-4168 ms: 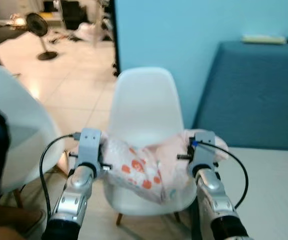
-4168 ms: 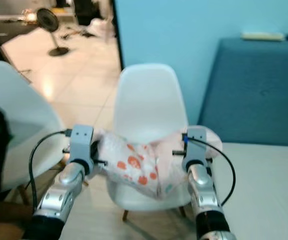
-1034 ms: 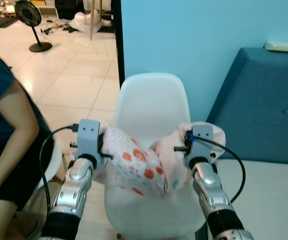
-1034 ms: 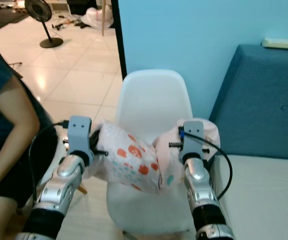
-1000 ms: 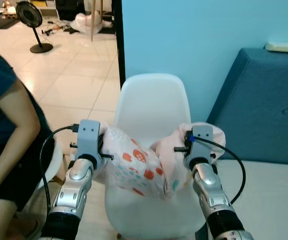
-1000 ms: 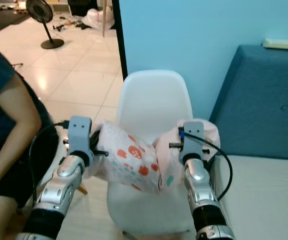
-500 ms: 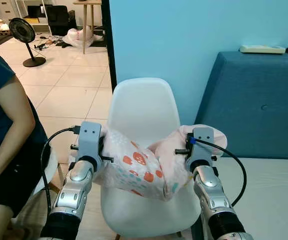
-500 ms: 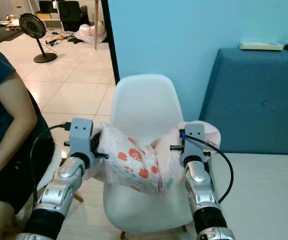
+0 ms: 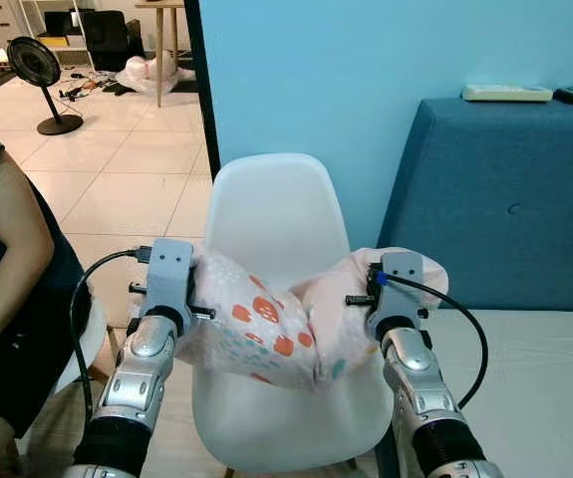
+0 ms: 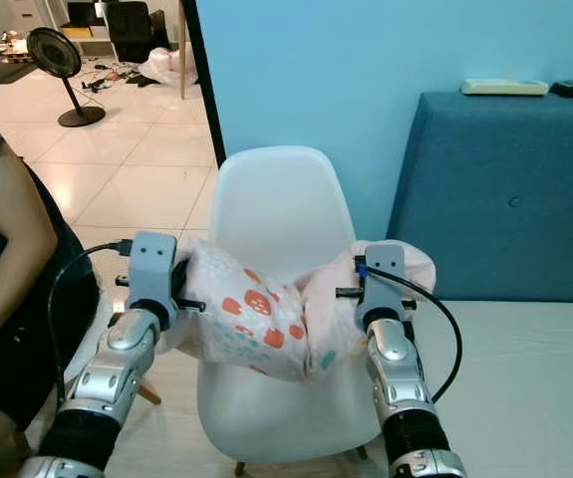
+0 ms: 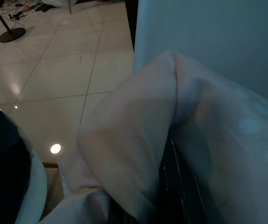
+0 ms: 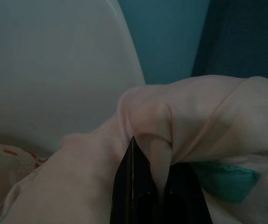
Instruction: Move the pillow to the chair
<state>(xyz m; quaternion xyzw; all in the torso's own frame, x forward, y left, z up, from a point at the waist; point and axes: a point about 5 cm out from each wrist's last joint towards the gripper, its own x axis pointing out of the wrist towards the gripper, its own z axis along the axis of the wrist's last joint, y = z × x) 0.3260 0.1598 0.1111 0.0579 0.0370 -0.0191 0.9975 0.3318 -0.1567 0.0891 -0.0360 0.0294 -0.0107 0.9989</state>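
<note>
The left hand (image 9: 188, 299) and right hand (image 9: 366, 299) each pinch one end of the pillow (image 9: 276, 334), holding it slung above the seat of the white chair (image 9: 271, 214). Sagging deeply in the middle, it looks soft, light and limp; gripping bunched fabric at both ends suits it.

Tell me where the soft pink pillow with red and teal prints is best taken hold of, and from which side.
By its two ends, one from each side. The soft pink printed pillow is long and limp and sags in the middle over the white plastic chair. The left claw and right claw pinch bunched fabric there, as both wrist views show.
</note>
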